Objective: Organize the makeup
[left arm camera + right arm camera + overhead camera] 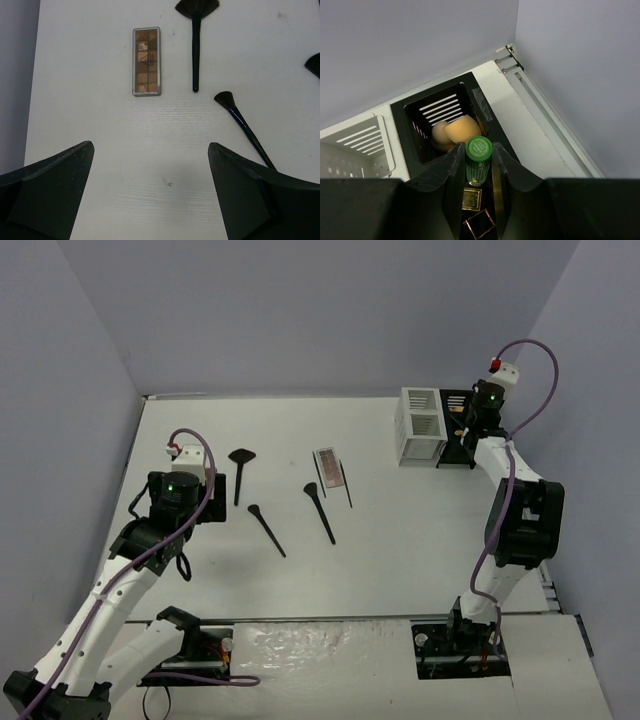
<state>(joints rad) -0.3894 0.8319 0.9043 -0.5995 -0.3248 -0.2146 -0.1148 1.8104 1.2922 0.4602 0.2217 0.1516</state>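
My left gripper is open above bare table, with nothing between its fingers. Ahead of it lie a brown palette, a black fan brush and a slimmer black brush. From above I see three black brushes and a pink-brown palette mid-table. My right gripper is shut on a green-capped bottle, held upright over the black organizer. Two beige sponges sit in its far compartment. Gold and black cases lie below the bottle.
A white slatted organizer stands left of the black one at the back right, near the wall. A thin black stick lies beside the mid-table palette. In the top view my left arm hides the brown palette.
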